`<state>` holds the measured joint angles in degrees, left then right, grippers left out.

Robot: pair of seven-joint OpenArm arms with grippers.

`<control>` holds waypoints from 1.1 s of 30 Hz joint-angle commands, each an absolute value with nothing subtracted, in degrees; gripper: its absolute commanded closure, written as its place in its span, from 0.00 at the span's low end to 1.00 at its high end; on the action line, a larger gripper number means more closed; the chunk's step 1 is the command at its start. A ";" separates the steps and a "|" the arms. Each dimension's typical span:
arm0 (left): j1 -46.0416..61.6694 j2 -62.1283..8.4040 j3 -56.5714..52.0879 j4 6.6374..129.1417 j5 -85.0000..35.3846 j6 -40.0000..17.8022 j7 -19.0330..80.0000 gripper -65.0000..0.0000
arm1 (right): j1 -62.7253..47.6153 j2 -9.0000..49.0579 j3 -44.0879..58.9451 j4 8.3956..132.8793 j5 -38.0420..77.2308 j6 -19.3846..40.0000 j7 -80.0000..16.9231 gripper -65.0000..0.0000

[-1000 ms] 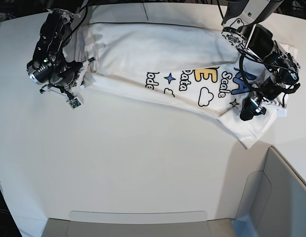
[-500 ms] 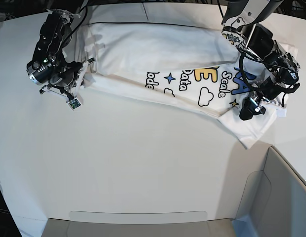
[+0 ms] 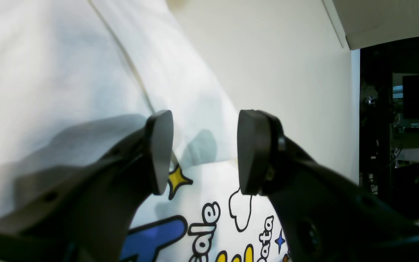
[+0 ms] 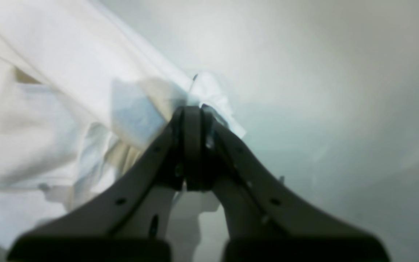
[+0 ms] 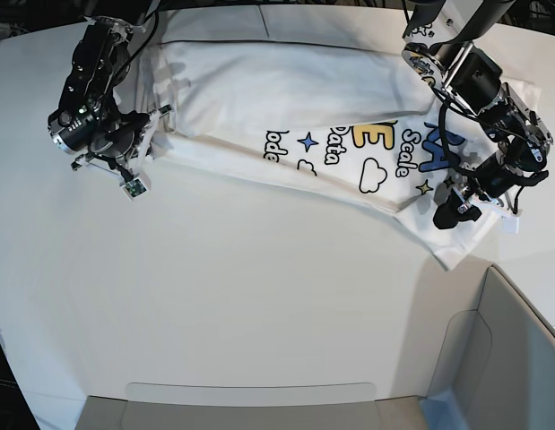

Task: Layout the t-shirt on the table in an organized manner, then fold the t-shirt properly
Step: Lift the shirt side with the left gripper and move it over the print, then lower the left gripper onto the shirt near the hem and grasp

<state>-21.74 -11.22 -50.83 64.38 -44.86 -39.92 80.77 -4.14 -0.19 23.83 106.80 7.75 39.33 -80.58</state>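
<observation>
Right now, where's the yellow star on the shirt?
In the left wrist view the yellow star sits beside the near finger of the open left gripper, on the t-shirt; in the base view it's right of the cloud.

The near and middle of the table (image 5: pixel 223 296) lie bare, so a gripper has wide room to pass there, up to the grey panels (image 5: pixel 501 349) that rise at the near right corner and along the near edge. The far strip is taken up by the t-shirt (image 5: pixel 286 98), stretched crumpled from side to side. The right gripper (image 5: pixel 134 184) blocks its left end and the left gripper (image 5: pixel 456 208) stands over its right end.
</observation>
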 commanded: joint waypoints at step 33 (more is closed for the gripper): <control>-21.58 -12.09 -41.71 65.36 -46.37 -32.57 80.00 0.62 | -2.86 0.04 23.87 107.82 7.96 40.00 -80.00 1.00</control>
<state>-20.67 -10.94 -41.60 64.38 -45.12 -32.77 80.51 -3.62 -0.21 23.83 106.80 7.70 39.33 -80.55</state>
